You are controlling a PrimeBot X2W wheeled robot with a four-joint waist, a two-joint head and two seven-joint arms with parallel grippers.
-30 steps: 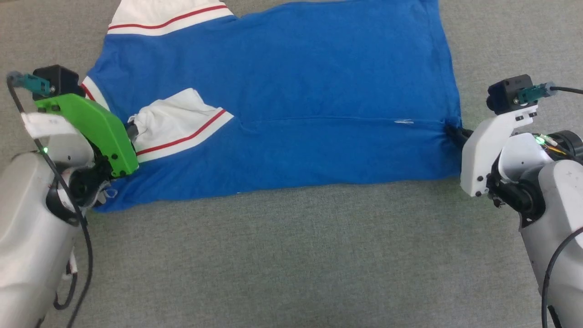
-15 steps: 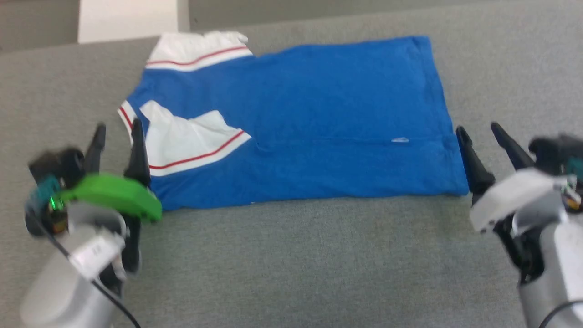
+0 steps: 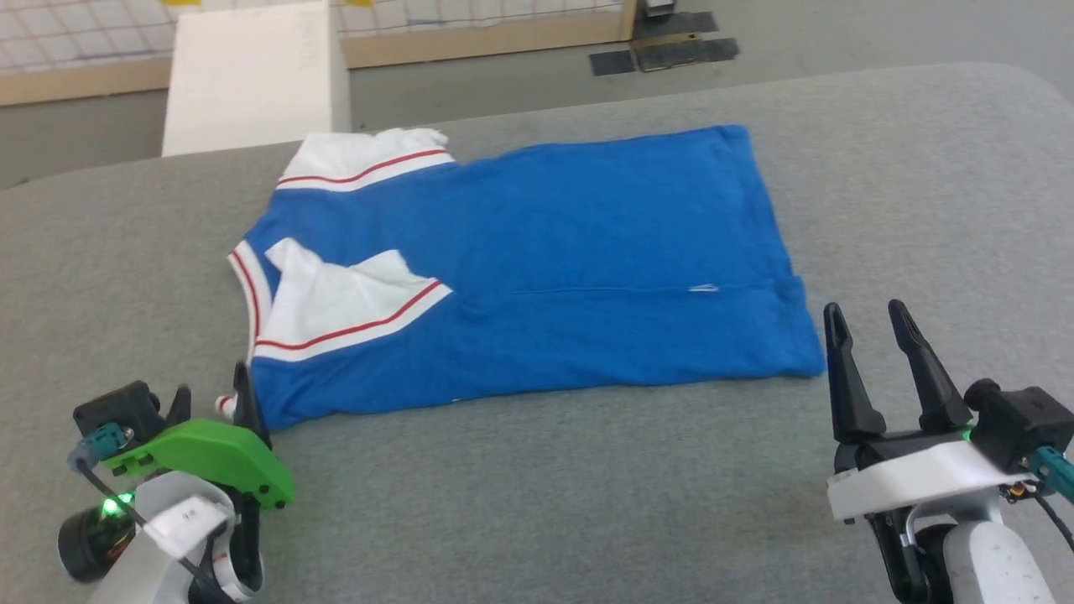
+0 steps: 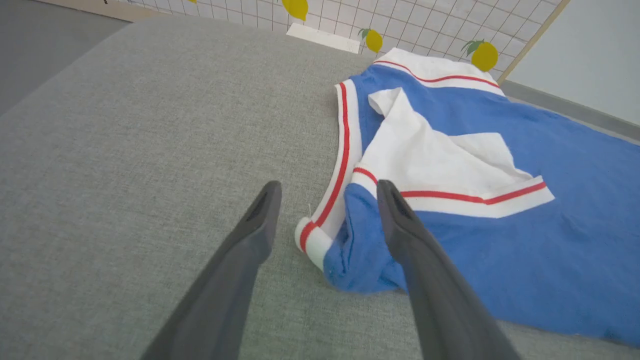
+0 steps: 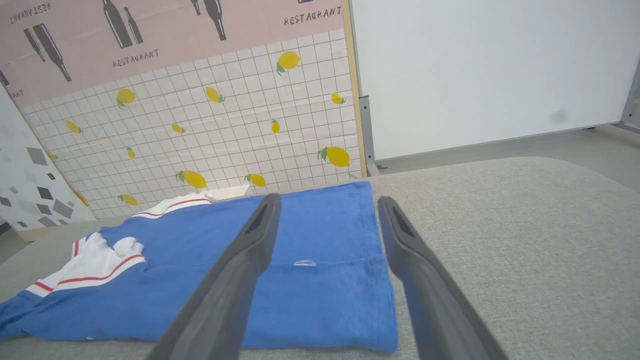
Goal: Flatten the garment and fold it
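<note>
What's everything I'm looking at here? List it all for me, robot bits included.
royal-blue jersey T-shirt: one, blue with white red-striped sleeves, spread on the work surface, near sleeve lying over the body.
grey fabric-covered work surface: one, grey, under the shirt.
white rectangular block: one, white, beyond the surface's far left edge.
lemon-print tiled wall panel: one, white with yellow lemons, behind the surface.
pink "RESTAURANT" poster: one, pink with dark bottle shapes, above the lemon panel.
left pincer: one, dark fingers under a green cover, open, by the shirt's collar end.
right pincer: one, dark fingers, white mount, open, by the hem corner.
</note>
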